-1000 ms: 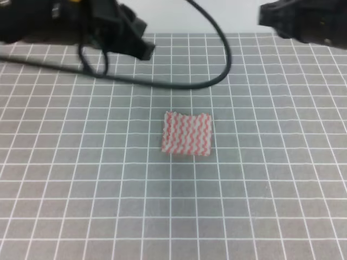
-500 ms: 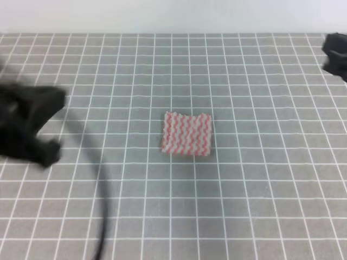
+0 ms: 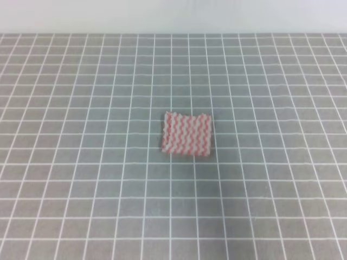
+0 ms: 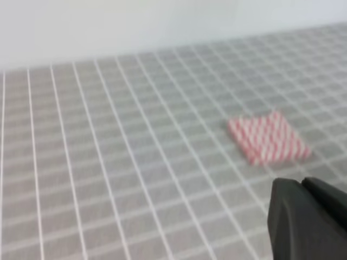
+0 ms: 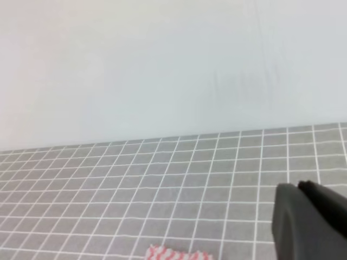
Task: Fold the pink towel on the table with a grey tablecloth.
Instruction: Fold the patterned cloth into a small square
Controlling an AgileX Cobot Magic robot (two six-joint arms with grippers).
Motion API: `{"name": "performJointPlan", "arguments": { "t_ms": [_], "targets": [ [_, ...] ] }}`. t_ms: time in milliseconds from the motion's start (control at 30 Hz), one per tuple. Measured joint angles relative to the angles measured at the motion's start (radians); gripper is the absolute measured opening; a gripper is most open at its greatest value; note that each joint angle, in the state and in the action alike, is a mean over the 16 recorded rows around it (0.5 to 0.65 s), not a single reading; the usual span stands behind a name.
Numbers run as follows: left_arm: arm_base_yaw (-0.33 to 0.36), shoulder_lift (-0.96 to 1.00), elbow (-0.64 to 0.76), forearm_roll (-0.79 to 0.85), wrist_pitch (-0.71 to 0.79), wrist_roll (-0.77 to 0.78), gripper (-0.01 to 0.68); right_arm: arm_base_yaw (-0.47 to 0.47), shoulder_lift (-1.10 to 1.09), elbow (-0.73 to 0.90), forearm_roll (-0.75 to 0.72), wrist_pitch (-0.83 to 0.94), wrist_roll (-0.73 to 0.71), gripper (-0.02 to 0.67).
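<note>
- Exterior high view: I see the pink towel (image 3: 187, 134) lying flat near the middle of the table with a grey tablecloth (image 3: 81, 179), as a small, roughly square patch.
- The towel's zigzag stripes run from its near edge to its far edge; its left edge looks slightly raised or doubled, with a thin shadow beside it on the cloth.
- I see neither arm nor gripper here, only grid cloth all round the towel and a pale wall (image 3: 173, 16) beyond the table's far edge.
- Left wrist view: the towel (image 4: 268, 138) sits right of centre on the grey tablecloth (image 4: 108, 162), blurred, lying flat.
- A dark part of the left gripper (image 4: 309, 219) pokes in at the lower right corner, nearer the camera than the towel and apart from it, touching nothing that I can see.
- Only that one dark block shows, so I cannot tell whether the left gripper is released or clenched.
- Right wrist view: just the far edge of the towel (image 5: 179, 253) peeks in at the bottom, left of centre, on the tablecloth (image 5: 162, 189).
- A dark piece of the right gripper (image 5: 309, 222) sits at the lower right, well right of the towel and clear of it.
- I cannot tell the right gripper's state either; the fingertips are out of frame.
- The pale wall (image 5: 162, 65) fills the upper half behind the table.
</note>
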Motion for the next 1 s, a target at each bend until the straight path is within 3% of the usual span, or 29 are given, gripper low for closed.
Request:
{"name": "performJointPlan", "arguments": {
  "t_ms": [433,1000],
  "targets": [
    [0.000,-0.037,0.015,-0.010,0.213,-0.003,-0.001,0.000,-0.009,0.008,0.052,0.037,-0.007,-0.016],
    [0.000,-0.043,0.014,-0.014,0.249,-0.002,-0.001,0.000,-0.007,0.009,0.043,0.127,-0.095,-0.016]
  ]
}}
